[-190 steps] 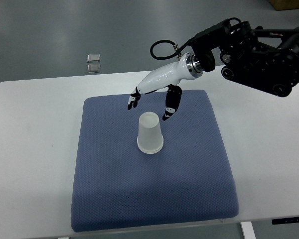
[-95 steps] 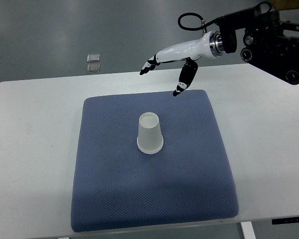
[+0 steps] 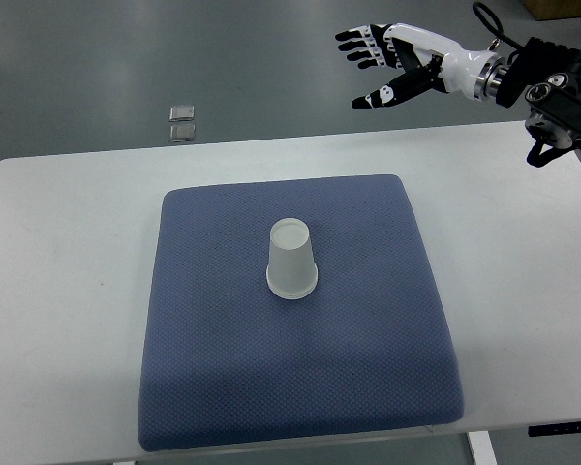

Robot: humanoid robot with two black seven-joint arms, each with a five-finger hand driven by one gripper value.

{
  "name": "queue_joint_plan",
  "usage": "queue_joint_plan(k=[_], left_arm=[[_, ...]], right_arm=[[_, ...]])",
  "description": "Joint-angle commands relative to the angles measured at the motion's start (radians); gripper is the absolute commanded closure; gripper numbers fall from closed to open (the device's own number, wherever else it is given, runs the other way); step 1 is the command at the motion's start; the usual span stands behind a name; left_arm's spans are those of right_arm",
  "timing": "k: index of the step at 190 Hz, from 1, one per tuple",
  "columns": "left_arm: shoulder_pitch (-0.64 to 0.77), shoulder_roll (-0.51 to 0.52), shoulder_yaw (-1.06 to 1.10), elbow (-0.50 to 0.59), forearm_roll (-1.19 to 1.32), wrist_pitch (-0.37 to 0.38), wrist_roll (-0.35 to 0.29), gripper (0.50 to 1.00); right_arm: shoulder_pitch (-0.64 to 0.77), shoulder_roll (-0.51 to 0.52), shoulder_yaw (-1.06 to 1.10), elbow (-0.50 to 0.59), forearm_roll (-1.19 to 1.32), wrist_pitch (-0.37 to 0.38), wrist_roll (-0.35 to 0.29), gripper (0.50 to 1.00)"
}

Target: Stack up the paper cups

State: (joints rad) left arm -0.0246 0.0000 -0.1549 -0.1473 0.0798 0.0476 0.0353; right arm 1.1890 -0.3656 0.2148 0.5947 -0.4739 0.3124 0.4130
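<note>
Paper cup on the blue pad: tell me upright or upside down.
Upside down: the paper cup rests on its wide rim, narrow closed base upward, on the blue pad.

blue pad [image 3: 368, 368] on white table [image 3: 58, 291] | two small squares [image 3: 182, 123] on floor

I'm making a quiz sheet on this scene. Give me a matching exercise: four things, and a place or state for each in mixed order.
Things:
1. paper cup
2. right hand
3. blue pad
4. two small squares

Places or states:
A. lies flat on the white table
B. on the grey floor beyond the table
C. upside down at the pad's middle
D. open, raised at the upper right

Pairs: 1-C, 2-D, 3-A, 4-B
</note>
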Motion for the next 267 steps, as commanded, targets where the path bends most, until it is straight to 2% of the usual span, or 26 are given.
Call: queue_joint_plan(k=[1,26,66,111,164,216,267], left_arm=[[0.0,0.0,0.0,0.0,0.0,0.0,0.0,0.5],[0.0,0.0,0.0,0.0,0.0,0.0,0.0,0.5],[0.0,0.0,0.0,0.0,0.0,0.0,0.0,0.5],[0.0,0.0,0.0,0.0,0.0,0.0,0.0,0.5],[-0.001,0.0,0.0,0.0,0.0,0.0,0.0,0.5],[0.0,0.0,0.0,0.0,0.0,0.0,0.0,0.5],[0.0,0.0,0.0,0.0,0.0,0.0,0.0,0.5]], right_arm=[[-0.037,0.011,-0.002,-0.018,0.187,-0.05,-0.005,0.589],[-0.072,0.028,-0.002,-0.021,0.368,-0.128,-0.007,0.589],[-0.109,0.036,-0.002,-0.021,0.635,-0.202,-0.025,0.589],[-0.134,0.07,-0.002,-0.013,0.891,-0.213,-0.099,0.589],[-0.164,0.116,0.001,-0.018,0.894,-0.213,-0.079,0.589],[-0.193,0.113,0.001,-0.018,0.894,-0.203,-0.008,0.589],[-0.203,0.119,0.003,-0.018,0.896,-0.203,-0.002,0.589]])
